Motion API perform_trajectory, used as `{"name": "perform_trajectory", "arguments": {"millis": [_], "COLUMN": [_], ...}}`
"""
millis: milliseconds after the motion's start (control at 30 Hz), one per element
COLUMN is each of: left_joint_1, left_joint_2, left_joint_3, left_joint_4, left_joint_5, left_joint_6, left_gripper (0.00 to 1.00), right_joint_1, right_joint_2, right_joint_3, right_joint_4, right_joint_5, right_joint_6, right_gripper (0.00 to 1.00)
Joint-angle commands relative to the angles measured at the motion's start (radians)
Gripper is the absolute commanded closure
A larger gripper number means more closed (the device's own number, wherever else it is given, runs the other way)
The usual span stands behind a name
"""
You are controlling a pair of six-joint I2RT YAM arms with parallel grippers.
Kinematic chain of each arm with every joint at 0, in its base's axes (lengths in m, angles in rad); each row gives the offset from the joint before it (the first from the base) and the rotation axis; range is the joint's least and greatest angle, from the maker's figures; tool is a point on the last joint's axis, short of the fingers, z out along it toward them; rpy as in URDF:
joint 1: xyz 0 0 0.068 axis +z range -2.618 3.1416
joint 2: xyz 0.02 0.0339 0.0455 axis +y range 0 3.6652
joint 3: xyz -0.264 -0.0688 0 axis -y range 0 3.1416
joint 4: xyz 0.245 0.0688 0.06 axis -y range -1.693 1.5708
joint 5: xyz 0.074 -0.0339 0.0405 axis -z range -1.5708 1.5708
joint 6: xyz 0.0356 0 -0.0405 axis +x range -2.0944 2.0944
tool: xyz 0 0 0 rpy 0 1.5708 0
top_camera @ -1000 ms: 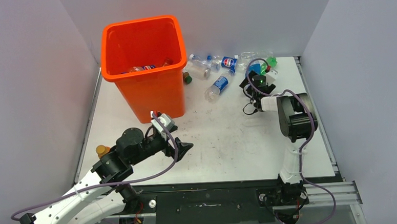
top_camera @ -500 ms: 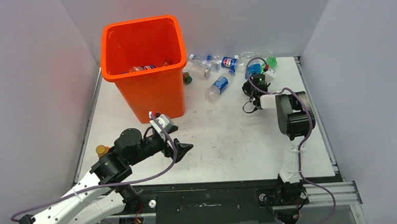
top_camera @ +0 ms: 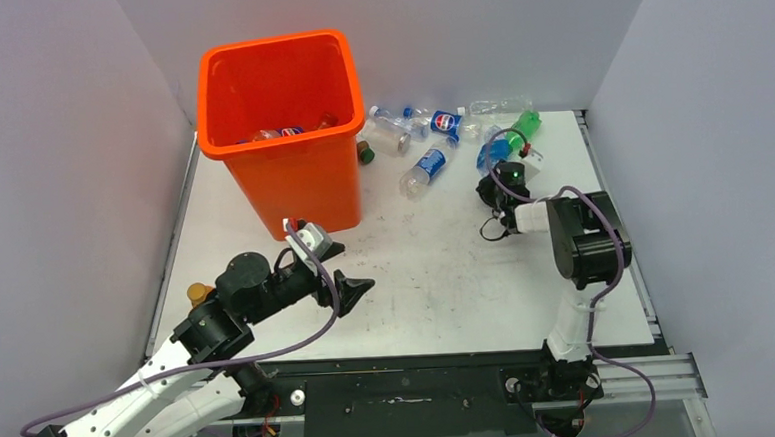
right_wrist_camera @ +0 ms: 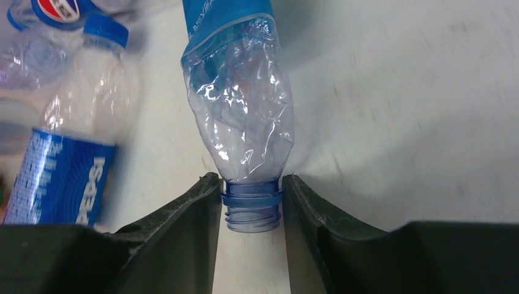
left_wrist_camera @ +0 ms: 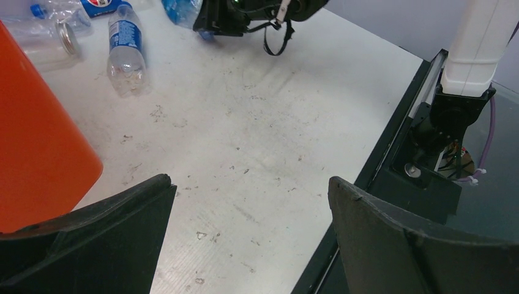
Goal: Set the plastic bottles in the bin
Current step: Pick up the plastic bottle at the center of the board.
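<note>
Blue-ringed and capless, the neck of the crumpled bottle point(right_wrist_camera: 238, 110) sits between the two fingers of our right gripper point(right_wrist_camera: 250, 187), which is clenched on it just under the collar. The thin crushed body and its blue label stretch straight ahead of the fingertips, and we cannot tell whether it has left the table point(right_wrist_camera: 398, 92). To do this lift well, we judge that we should keep the squeeze on the stiff threaded neck rather than the soft wall. We should also rise straight up before turning and move slowly, since so narrow a hold could let the bottle twist out. The bin point(top_camera: 302, 183) stands well off to the left of this gripper. It is tall, so we would have to carry the bottle above its rolled rim before letting go; a few bottles already lie inside. Just left of the fingers lies a Pepsi bottle point(right_wrist_camera: 67, 165), close enough that a low sideways sweep might clip it. A green bottle point(top_camera: 526, 124) lies beyond the gripper and slightly to its right. Our left gripper point(left_wrist_camera: 250, 184) hangs spread wide and empty over the table with the bin wall just beyond it. It is nearer the bases than the right gripper and, as far as we can judge, clear of the straight line to the bin
</note>
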Motion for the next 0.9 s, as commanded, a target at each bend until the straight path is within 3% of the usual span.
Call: {"name": "perform_trajectory", "arguments": {"millis": [0, 100, 200, 300, 400, 567, 733, 867], "left_joint_1": [0.009, 0.012, 0.016, 0.020, 0.020, 0.007, -0.049, -0.117], "left_joint_2": [-0.045, -0.085, -0.130, -0.168, -0.196, -0.179, -0.117, -0.090], "left_joint_3": [-0.006, -0.032, -0.064, -0.106, -0.151, -0.143, -0.014, 0.034], "left_joint_4": [0.082, 0.131, 0.191, 0.276, 0.353, 0.379, 0.200, 0.124], "left_joint_5": [-0.004, -0.021, -0.041, -0.030, 0.022, 0.180, 0.064, -0.002], "left_joint_6": [-0.014, -0.038, -0.071, -0.095, -0.075, 0.051, 0.284, 0.504], "left_gripper": [0.04, 0.04, 0.04, 0.04, 0.04, 0.04, 0.04, 0.04], "right_joint_1": [0.043, 0.121, 0.199, 0.227, 0.234, 0.241, 0.244, 0.245], "right_joint_2": [-0.238, -0.478, -0.693, -0.889, -1.033, -1.148, -1.196, -1.200], "right_joint_3": [-0.173, -0.311, -0.394, -0.448, -0.454, -0.388, -0.283, -0.201], "right_joint_4": [0.067, 0.062, -0.044, -0.194, -0.356, -0.675, -0.893, -1.022], "right_joint_5": [-0.045, -0.007, -0.004, -0.087, -0.273, -0.562, -0.815, -0.926], "right_joint_6": [0.125, 0.161, 0.145, 0.145, 0.141, 0.046, -0.061, -0.107], "right_gripper": [0.95, 0.95, 0.95, 0.95, 0.95, 0.95, 0.95, 0.95]}}
